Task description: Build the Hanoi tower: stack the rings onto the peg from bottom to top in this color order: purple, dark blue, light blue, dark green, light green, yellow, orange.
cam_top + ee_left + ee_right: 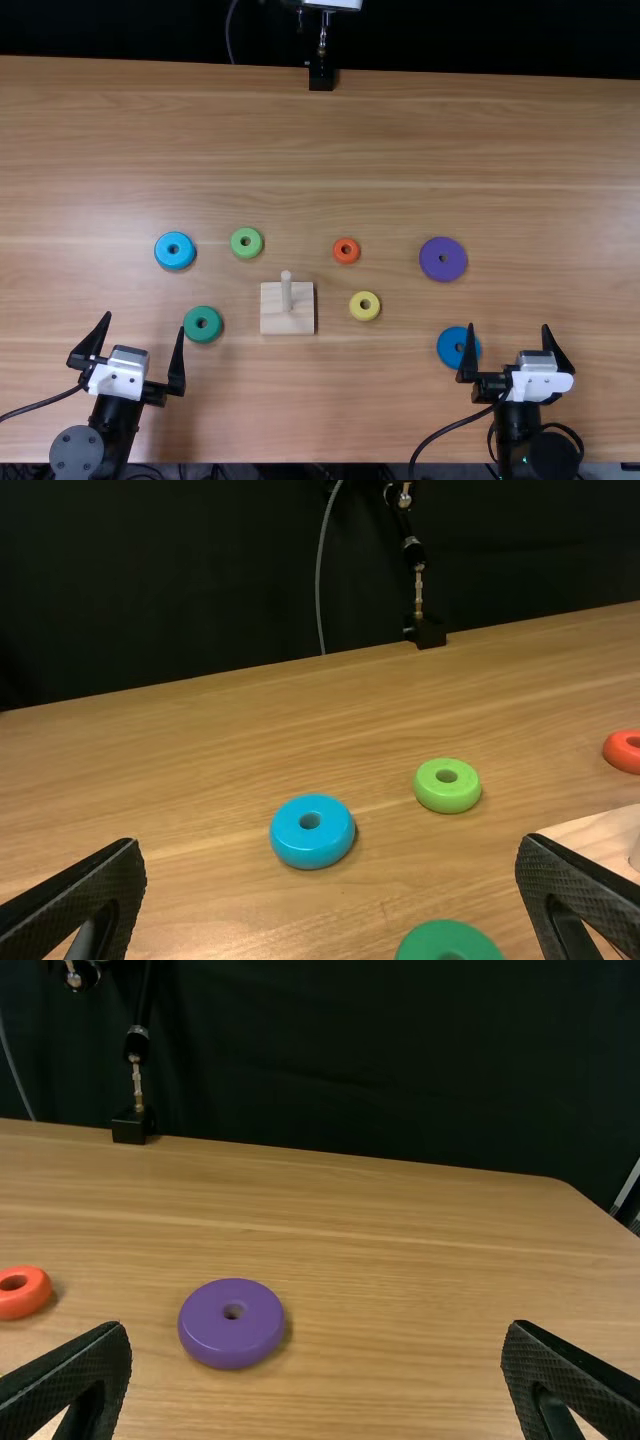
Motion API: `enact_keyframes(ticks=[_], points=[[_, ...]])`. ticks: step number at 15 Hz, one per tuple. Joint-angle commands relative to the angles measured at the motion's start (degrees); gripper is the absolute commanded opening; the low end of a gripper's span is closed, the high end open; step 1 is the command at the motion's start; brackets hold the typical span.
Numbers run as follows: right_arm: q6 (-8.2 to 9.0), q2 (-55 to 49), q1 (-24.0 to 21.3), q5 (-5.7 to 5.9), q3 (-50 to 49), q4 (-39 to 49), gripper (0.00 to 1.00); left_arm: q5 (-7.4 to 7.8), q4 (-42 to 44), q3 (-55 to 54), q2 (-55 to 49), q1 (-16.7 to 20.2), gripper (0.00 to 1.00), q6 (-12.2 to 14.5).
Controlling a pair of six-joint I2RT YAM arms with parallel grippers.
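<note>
Both tools are held wide and grip nothing: the left tool and the right tool each have their two fingers well apart. Taking the peg as the middle of our clock, we place them near eight and four o'clock.

The dark blue ring, between three and four, is partly covered by one finger of the right tool; if we lower or swing that arm carelessly, this ring could be pushed away. The purple ring, between two and three, must go first (it is the widest). If we take it off its centre, it may tilt and catch on the peg's top, and pressing then could shift the wooden base. The dark green ring, near nine, could be knocked by the left tool in the same manner.

Farther round lie the light blue ring at ten, the light green ring at eleven, the orange ring between one and two, and the yellow ring at three. The peg is bare.

The table is light brown wood; at twelve, a black stand meets its far edge, before a dark backdrop.
</note>
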Motion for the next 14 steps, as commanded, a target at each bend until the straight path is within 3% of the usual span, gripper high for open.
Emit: enact_keyframes(ticks=[1,14], points=[[0.41,-0.7,-0.6,0.43,-0.8,0.4,1.0,1.06,-0.6,-1.0,-0.7,0.0,1.0,0.4],[0.52,-0.7,-0.7,0.22,0.5,0.5,1.0,1.06,-0.6,-1.0,-0.7,0.0,1.0,0.4]])
